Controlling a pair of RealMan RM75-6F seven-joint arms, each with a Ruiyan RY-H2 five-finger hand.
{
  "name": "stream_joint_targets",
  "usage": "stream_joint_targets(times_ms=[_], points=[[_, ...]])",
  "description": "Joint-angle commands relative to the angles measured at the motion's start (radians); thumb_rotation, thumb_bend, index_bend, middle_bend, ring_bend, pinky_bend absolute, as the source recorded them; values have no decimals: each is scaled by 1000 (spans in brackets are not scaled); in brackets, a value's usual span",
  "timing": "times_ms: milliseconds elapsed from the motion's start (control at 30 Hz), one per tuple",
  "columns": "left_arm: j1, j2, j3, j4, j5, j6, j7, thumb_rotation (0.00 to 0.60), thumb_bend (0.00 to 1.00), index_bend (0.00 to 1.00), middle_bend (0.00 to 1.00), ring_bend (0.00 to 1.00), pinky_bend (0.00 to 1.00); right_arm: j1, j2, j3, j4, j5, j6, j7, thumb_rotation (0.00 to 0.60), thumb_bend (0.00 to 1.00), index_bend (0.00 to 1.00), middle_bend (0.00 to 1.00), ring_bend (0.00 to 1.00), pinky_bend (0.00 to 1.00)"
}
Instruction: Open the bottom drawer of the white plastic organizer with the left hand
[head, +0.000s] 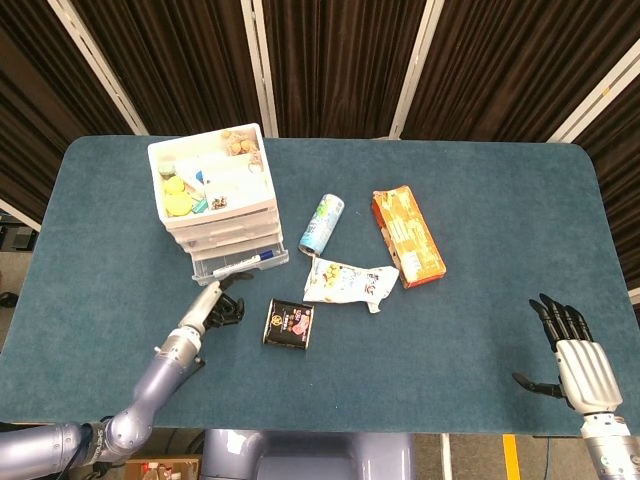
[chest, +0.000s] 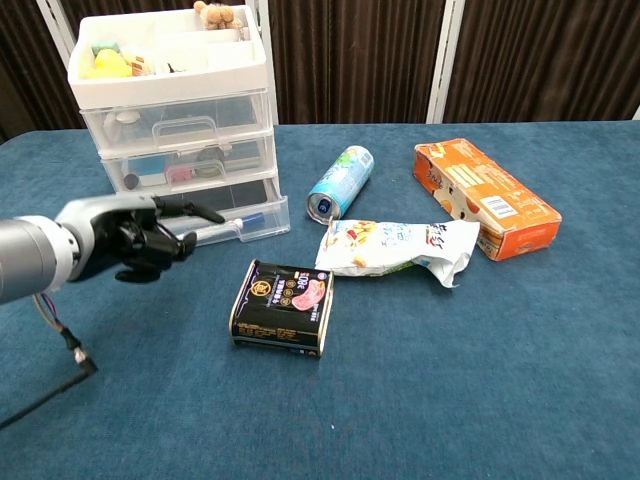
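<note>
The white plastic organizer (head: 216, 203) sits at the table's far-left area, w/ its bottom drawer (chest: 215, 223) sticking out a little past the two drawers above; a marker (head: 243, 265) shows inside thru the clear front. Judging by that, the drawer is only partly open, so the pull step looks unfinished or just done to a small extent. The left hand (chest: 128, 240) hangs in front of the drawer, low over the table (head: 120, 300), right at the drawer front's edge in the head view; in the chest view it overlaps the front's left part, so contact can't be ruled out there. Its fingers are loosely curled w/ one finger (chest: 195, 211) stretched toward the drawer, holding nothing. Next move prob. calls for hooking fingertips on the drawer's lip or handle and drawing straight toward the robot, keeping the pull level so the light organizer doesn't slide or tip. Room: bare cloth lies between drawer and the near edge on the left, enough for a fuller pull; the black tin (chest: 282, 306) lies just right of the hand, near the path, and the blue can (head: 321, 223) and snack bag (chest: 398, 245) lie further right, out of the way. The right hand (head: 572, 356) rests at the near-right edge, fingers straight and slightly apart, empty, well apart from everything.
</note>
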Motion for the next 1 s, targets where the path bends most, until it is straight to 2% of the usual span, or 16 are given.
stream_joint_targets(times_ms=[33,133,300,533,1000], points=[[-41,-5,1,8,11,97,114,600,673,197,999,986,968,0,1,1,-1,2,-2,2,600,101,0,0,0,13],[-80,-2,-3,27,-39,129,207,600,672,197,1000,987,969,1,2,1,-2,5,-5,4,600,101,0,0,0,13],[-161,3,-23,46,-240,174,378,600,672,207,1000,988,971,1,3,0,-3,5,-7,4,600,100,0,0,0,13],[-204,-2,-13,66,-409,176,471,600,672,211,1000,989,971,2,4,0,-5,6,-8,4,600,101,0,0,0,13],[-216,8,3,16,-465,139,469,600,671,226,1000,993,972,1,5,0,-6,6,-8,3,600,100,0,0,0,13]])
